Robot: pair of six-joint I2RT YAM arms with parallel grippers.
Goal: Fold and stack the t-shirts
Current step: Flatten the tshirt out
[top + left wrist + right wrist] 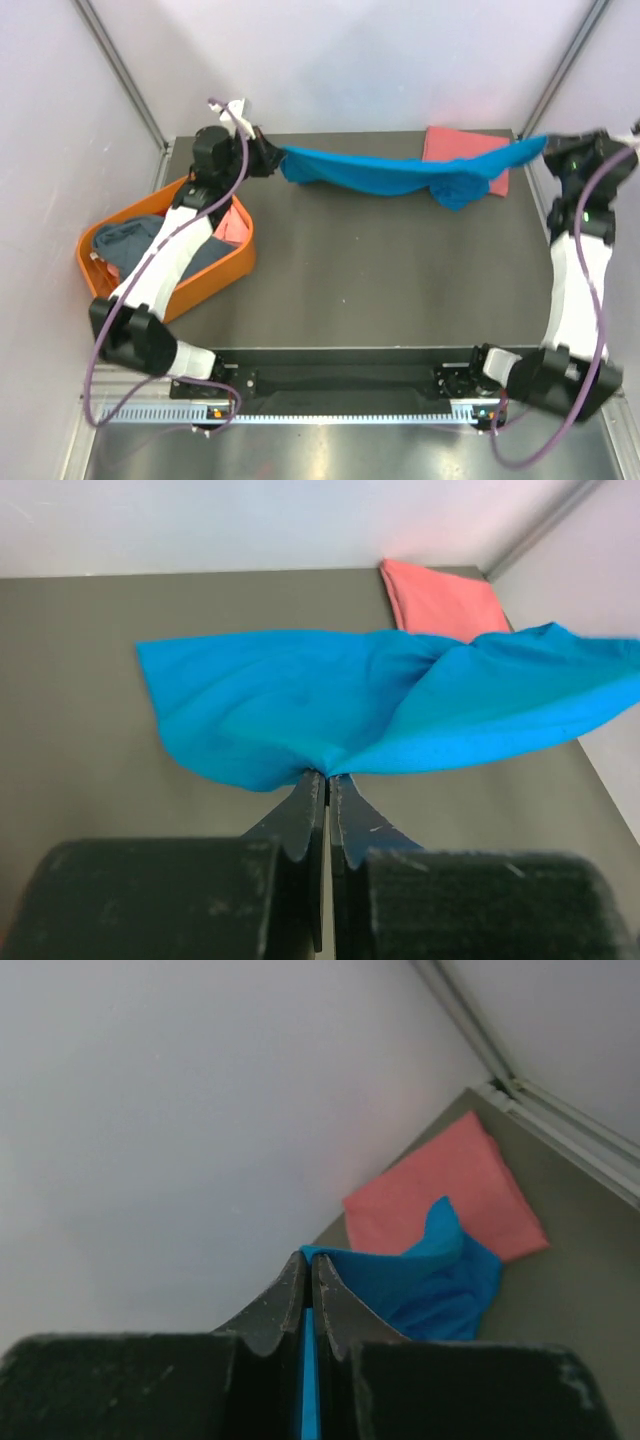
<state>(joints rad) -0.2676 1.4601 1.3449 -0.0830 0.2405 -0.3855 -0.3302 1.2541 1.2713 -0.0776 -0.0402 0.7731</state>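
Note:
A bright blue t-shirt [400, 172] hangs stretched above the back of the table, sagging in the middle. My left gripper [272, 155] is shut on its left end, and the cloth [330, 705] fans out from the pinched tips [328, 776]. My right gripper [552, 147] is shut on its right end; blue cloth [440, 1285] shows between its fingers [308, 1258]. A folded salmon-pink t-shirt [462, 148] lies flat at the back right corner, also seen as a pink rectangle [440, 600] [445, 1200] from both wrists. Grey-blue [125, 243] and salmon-pink [235, 225] shirts lie in the basket.
An orange plastic basket [215, 275] stands at the table's left edge, under my left arm. White walls and metal frame posts [125, 70] close in the back and sides. The dark tabletop [400, 270] stretches in front of the hanging shirt.

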